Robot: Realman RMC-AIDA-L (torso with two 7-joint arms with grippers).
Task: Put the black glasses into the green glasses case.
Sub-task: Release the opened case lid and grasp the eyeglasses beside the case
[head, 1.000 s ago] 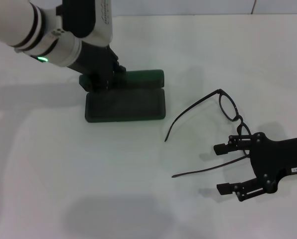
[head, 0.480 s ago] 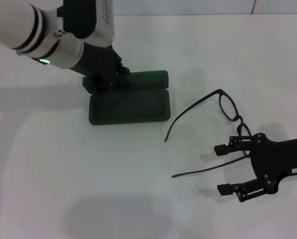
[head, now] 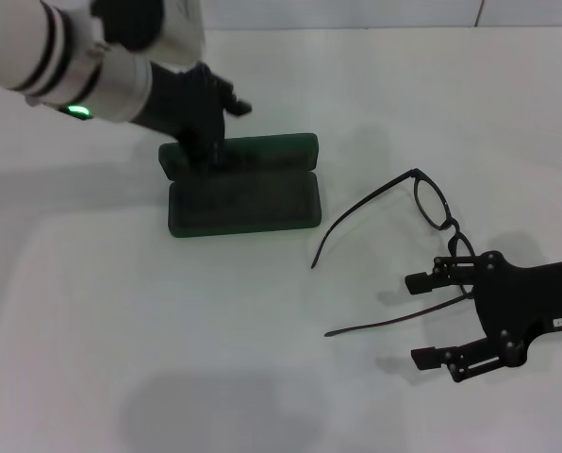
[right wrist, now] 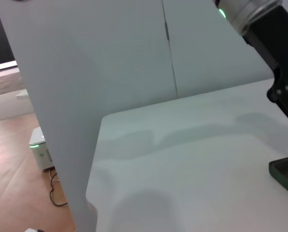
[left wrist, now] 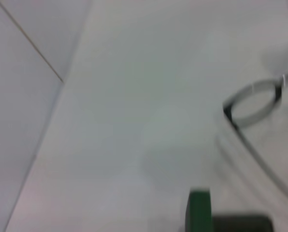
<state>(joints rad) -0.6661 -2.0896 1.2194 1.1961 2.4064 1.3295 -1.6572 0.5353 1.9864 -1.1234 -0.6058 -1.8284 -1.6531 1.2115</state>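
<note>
Here the black glasses (head: 422,212) lie unfolded on the white table (head: 215,340) at right of centre in the head view, temple arms trailing toward the lower left. The green glasses case (head: 243,193) sits open at upper left of centre, its lid upright. The right gripper (head: 430,319) hangs at lower right, fingers spread, just beside the nearer temple and holding nothing. The left gripper (head: 206,118) is near the middle of the lid's top edge; whether it grips I cannot tell. Opening the case seems the step in hand.
</note>
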